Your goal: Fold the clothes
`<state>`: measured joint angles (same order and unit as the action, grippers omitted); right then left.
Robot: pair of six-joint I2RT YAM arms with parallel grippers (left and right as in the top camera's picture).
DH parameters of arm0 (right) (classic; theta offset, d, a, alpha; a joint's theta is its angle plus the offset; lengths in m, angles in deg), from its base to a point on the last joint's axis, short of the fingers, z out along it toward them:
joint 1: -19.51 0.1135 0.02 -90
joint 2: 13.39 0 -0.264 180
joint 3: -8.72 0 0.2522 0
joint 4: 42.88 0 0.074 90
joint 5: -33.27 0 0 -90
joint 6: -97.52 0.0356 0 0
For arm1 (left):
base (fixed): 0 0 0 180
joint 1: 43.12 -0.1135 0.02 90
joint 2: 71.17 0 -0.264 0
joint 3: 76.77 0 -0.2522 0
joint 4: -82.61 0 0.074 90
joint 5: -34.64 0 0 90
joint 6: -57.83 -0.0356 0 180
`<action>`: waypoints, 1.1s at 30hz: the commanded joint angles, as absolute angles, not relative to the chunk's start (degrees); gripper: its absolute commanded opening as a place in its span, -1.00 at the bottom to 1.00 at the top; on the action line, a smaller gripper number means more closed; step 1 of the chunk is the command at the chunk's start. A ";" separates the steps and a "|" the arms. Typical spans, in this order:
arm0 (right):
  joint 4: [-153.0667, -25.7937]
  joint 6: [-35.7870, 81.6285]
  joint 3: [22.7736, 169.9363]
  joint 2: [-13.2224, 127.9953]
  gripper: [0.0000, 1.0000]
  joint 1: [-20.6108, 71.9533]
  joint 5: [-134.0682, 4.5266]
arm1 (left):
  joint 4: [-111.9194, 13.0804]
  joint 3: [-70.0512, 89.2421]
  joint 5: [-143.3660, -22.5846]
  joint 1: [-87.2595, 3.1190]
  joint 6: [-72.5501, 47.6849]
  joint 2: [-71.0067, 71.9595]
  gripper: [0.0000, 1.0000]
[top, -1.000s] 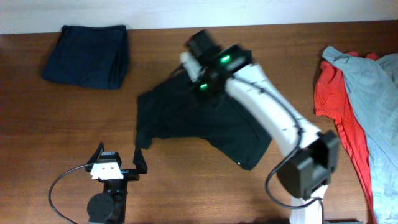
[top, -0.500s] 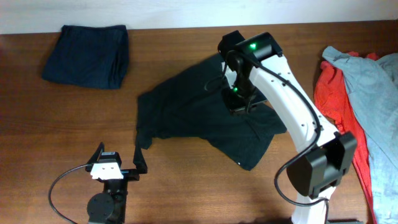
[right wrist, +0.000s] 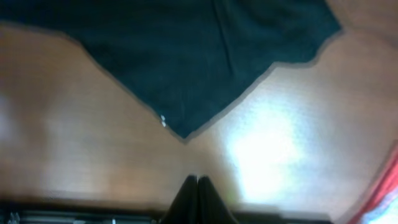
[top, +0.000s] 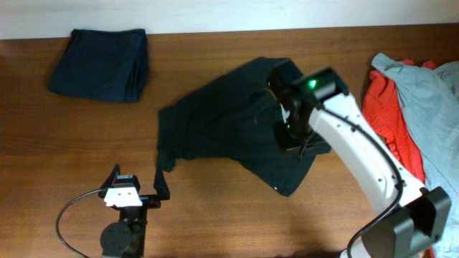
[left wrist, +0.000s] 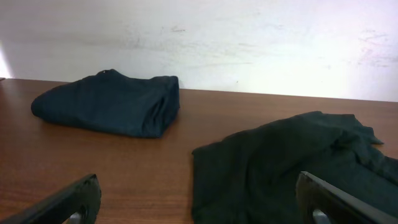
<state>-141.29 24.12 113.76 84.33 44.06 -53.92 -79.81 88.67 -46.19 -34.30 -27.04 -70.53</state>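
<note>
A black T-shirt (top: pixel 222 129) lies crumpled at the table's middle. Its pointed corner (right wrist: pixel 186 62), with a small white mark (right wrist: pixel 163 119), shows in the right wrist view. My right gripper (top: pixel 292 142) hovers over the shirt's right part. It is shut (right wrist: pixel 198 182) with nothing between its fingers. My left gripper (top: pixel 136 192) rests at the near left, short of the shirt's left edge (left wrist: pixel 292 162). It stands wide open (left wrist: pixel 198 180) and empty. A folded navy garment (top: pixel 100 64) lies at the far left. Red (top: pixel 380 107) and pale grey-blue (top: pixel 437 100) clothes are heaped at the right edge.
The folded navy garment (left wrist: pixel 112 102) sits before a white wall (left wrist: pixel 249 37) behind the table. A black cable (top: pixel 64 222) loops by the left arm's base. Bare wood (top: pixel 72 143) lies between the left gripper and the navy garment.
My right arm has swung from the shirt's far part to over its right part, and its jaws have closed. The shirt's far part lies where it did before. The left arm has not moved.
</note>
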 commanded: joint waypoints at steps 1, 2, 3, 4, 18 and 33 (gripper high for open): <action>-135.19 26.96 102.16 79.52 -0.92 43.78 -55.19 | -79.70 88.94 -46.58 -34.39 -27.96 -70.83 0.99; -133.20 26.92 99.69 79.04 -0.92 43.80 -56.48 | -79.70 88.94 -46.58 -34.39 -27.96 -70.83 0.99; -130.47 26.90 96.69 78.73 -0.92 43.80 -57.94 | -79.70 88.94 -46.58 -34.39 -27.96 -70.83 0.99; -128.41 26.90 94.53 78.73 -0.92 43.80 -58.25 | -79.70 88.94 -46.58 -34.39 -27.96 -70.83 0.99; -101.75 21.19 75.21 78.84 -0.92 43.80 -57.13 | -79.70 88.94 -46.58 -34.39 -27.96 -70.83 0.99; -99.89 20.98 66.79 78.84 -0.92 43.50 -62.60 | -79.70 88.94 -46.58 -34.39 -27.96 -70.83 0.99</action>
